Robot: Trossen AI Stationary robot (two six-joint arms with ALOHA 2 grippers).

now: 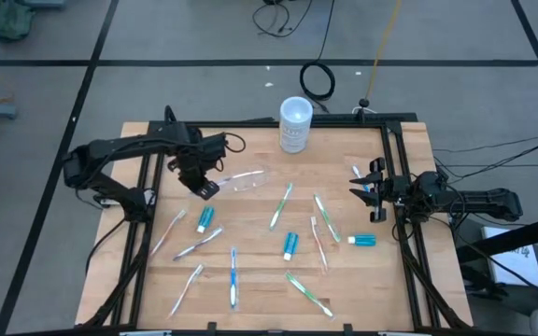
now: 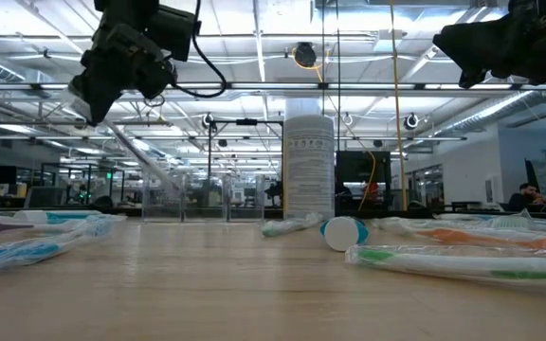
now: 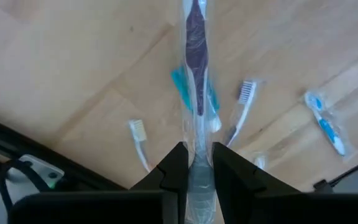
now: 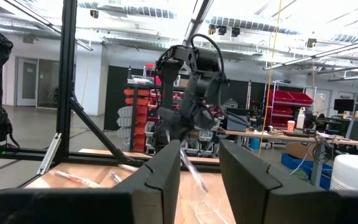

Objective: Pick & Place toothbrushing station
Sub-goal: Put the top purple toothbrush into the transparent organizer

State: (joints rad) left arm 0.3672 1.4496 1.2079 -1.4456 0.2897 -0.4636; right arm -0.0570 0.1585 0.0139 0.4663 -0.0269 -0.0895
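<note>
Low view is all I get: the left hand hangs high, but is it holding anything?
Observer: Yes. The left hand grips one end of a wrapped toothbrush.
Operator: Is the toothbrush level?
Observer: No; in the right wrist view it slants down from the hand.
Operator: And the right hand?
Observer: The right hand is open and empty, at the right edge of the table.

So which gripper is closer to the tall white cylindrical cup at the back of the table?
Right. The left gripper holds a wrapped toothbrush left and forward of the cup; the right gripper waits by the table's right edge.
</note>
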